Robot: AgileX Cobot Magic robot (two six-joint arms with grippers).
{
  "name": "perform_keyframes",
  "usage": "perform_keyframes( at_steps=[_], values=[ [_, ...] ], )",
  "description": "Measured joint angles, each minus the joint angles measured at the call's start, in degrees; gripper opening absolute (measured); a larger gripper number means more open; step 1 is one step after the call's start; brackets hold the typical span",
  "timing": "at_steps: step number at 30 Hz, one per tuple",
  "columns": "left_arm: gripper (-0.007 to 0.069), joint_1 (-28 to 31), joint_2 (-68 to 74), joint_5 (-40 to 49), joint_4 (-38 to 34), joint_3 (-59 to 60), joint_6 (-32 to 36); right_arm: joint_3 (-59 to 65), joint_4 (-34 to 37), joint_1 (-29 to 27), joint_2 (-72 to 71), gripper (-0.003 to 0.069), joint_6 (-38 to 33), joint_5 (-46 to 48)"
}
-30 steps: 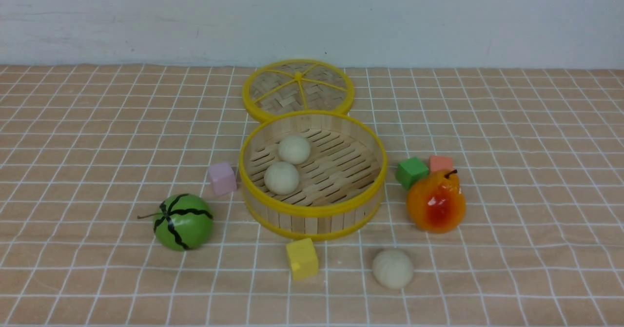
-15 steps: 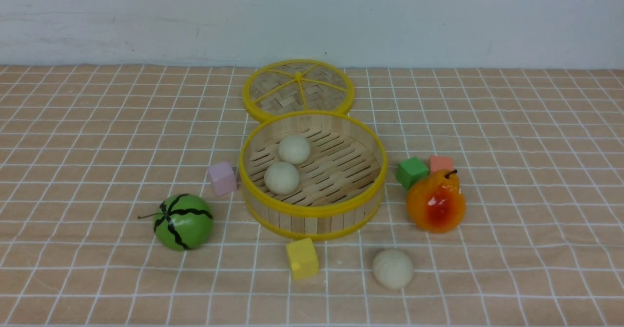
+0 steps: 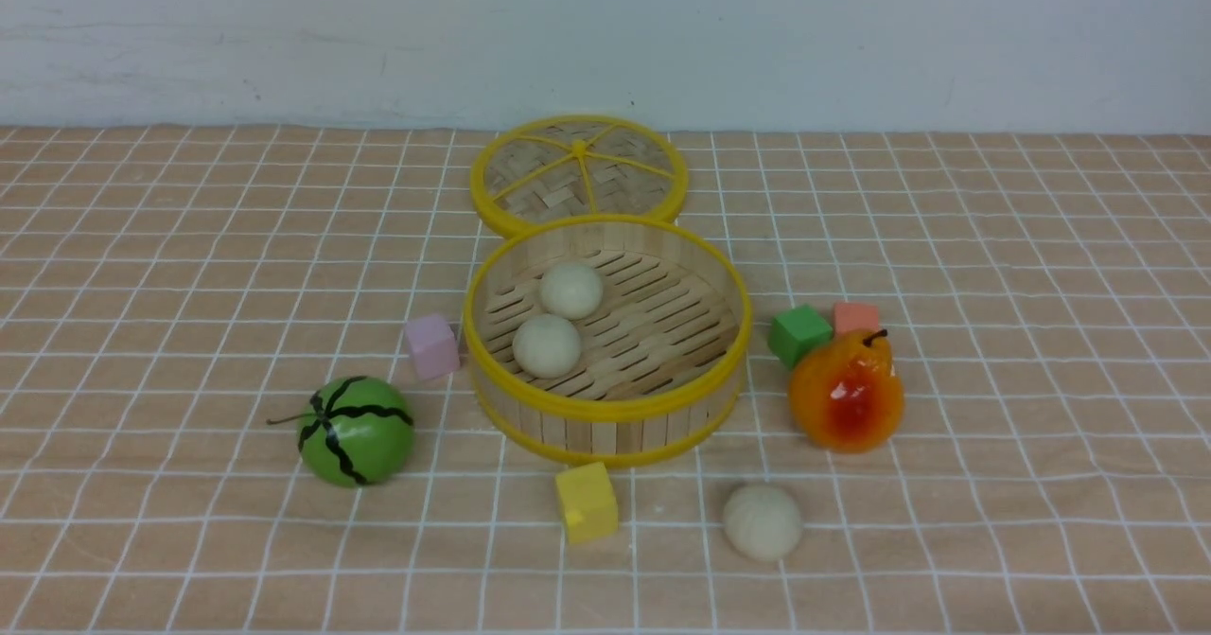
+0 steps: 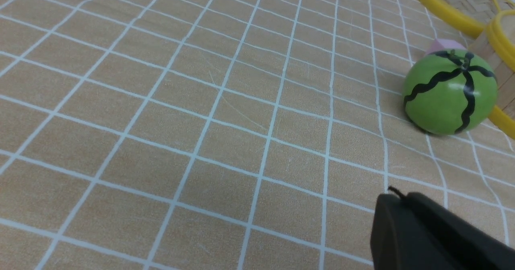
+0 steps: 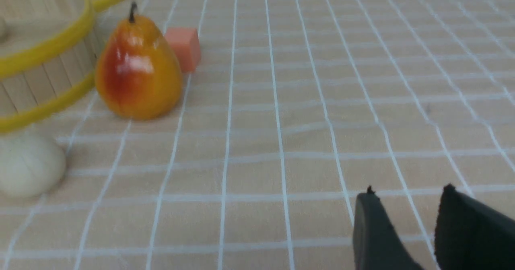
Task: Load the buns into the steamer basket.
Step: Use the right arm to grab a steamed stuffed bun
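On the checked cloth of the table (image 3: 189, 266), the steamer basket (image 3: 605, 410) stands at the middle with its lid (image 3: 577, 171) lying flat at its 12 o'clock, rim against rim. Two of the buns are inside on the slatted floor: the far bun (image 3: 570, 290) and the near bun (image 3: 546, 344). They sit close together toward the basket's 9 o'clock side, though I can't tell whether they touch.

The loose bun (image 3: 762, 521) sits out on the cloth at about 5 o'clock from the basket, clear of its wall. A yellow cube (image 3: 587, 501) is at 6 o'clock, just in front of the wall. A pink cube (image 3: 431, 345) sits just beside the wall at 9 o'clock, and a melon toy (image 3: 357, 430) lies near 8 o'clock. Round at 3 to 4 o'clock a pear (image 3: 845, 391) stands upright, with a green cube (image 3: 799, 334) and a salmon cube (image 3: 856, 317) just behind it.

From its own wrist camera, the right tool (image 5: 408, 193) is released: jaws apart, bare cloth in the gap, gripping nothing. The loose bun lies well apart from it, over on the basket's side, with open cloth between them.

The left tool (image 4: 396, 200) is clenched — fingers pressed together on nothing — above bare cloth. The melon toy is the nearest thing to it, and that is some way off.
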Motion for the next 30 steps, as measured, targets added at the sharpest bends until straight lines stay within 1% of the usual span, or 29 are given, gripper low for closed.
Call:
perform_keyframes(
  at_steps=[3, 5, 6, 7, 8, 9, 10, 11, 13, 16, 17, 19, 20, 22, 24, 25, 26, 27, 28, 30],
  values=[
    [0.0001, 0.0, 0.0, 0.0, 0.0, 0.0, 0.0, 0.0, 0.0, 0.0, 0.0, 0.0239, 3.8, -8.5],
    [0.0003, 0.0, 0.0, 0.0, 0.0, 0.0, 0.0, 0.0, 0.1, 0.0, 0.0, 0.0239, 8.7, -15.6],
    [0.0003, 0.0, 0.0, 0.0, 0.0, 0.0, 0.0, 0.0, 0.1, 0.0, 0.0, 0.0239, 8.7, -15.6],
    [0.0004, 0.0, 0.0, 0.0, 0.0, 0.0, 0.0, 0.0, 0.1, 0.0, 0.0, 0.0239, 12.5, -21.6],
    [0.0005, 0.0, 0.0, 0.0, 0.0, 0.0, 0.0, 0.0, 0.0, 0.0, 0.0, 0.0239, 14.3, -25.1],
    [0.0005, 0.0, 0.0, 0.0, 0.0, 0.0, 0.0, 0.0, 0.0, 0.0, 0.0, 0.0239, 14.8, -26.5],
    [0.0006, 0.0, 0.0, 0.0, 0.0, 0.0, 0.0, 0.0, -0.1, 0.0, 0.0, 0.0239, 16.0, -31.2],
    [0.0007, 0.0, 0.0, 0.0, 0.0, 0.0, 0.0, -0.1, -0.2, 0.0, 0.0, 0.0239, 16.5, -33.5],
    [0.0009, 0.0, 0.0, 0.0, 0.0, 0.0, 0.0, -2.1, 0.0, 0.0, 0.0, 0.0239, 18.1, -35.8],
    [0.0013, 0.0, 0.0, 0.0, 0.0, 0.0, 0.0, -9.5, 1.2, 0.0, 0.6, 0.0239, 19.5, -33.2],
    [0.0013, 0.0, 0.0, 0.0, 0.0, 0.0, 0.0, -10.3, 1.2, 0.0, 0.7, 0.0239, 19.5, -32.9],
    [0.0017, 0.0, 0.0, 0.0, 0.0, 0.0, 0.0, -22.0, 1.7, 0.0, 5.6, 0.0239, 19.5, -26.9],
    [0.0017, 0.0, 0.0, 0.0, 0.0, 0.0, 0.0, -22.9, 1.7, 0.0, 6.1, 0.0239, 19.5, -25.8],
    [0.0018, 0.0, 0.0, 0.0, 0.0, 0.0, 0.0, -33.4, 1.2, 0.0, 12.4, 0.0239, 19.3, -18.0],
    [0.0019, 0.0, 0.0, 0.0, 0.0, 0.0, 0.0, -38.2, 0.7, 0.0, 16.9, 0.0239, 19.3, -13.3],
    [0.0022, 0.0, 0.0, 0.0, 0.0, 0.0, 0.0, -45.1, -0.7, 0.0, 23.7, 0.0239, 19.2, -4.8],
    [0.0022, 0.0, 0.0, 0.0, 0.0, 0.0, 0.0, -47.2, -1.6, 0.0, 26.4, 0.0239, 19.1, -2.1],
    [0.0022, 0.0, 0.0, 0.0, 0.0, 0.0, 0.0, -48.2, -1.7, 0.0, 27.8, 0.0239, 19.1, -1.4],
    [0.0027, 0.0, 0.0, 0.0, 0.0, 0.0, 0.0, -50.9, -3.3, 0.0, 32.7, 0.0239, 18.4, 3.3],
    [0.0029, 0.0, 0.0, 0.0, 0.0, 0.0, 0.0, -52.2, -4.3, 0.1, 37.4, 0.0239, 17.5, 5.7]
  ],
)
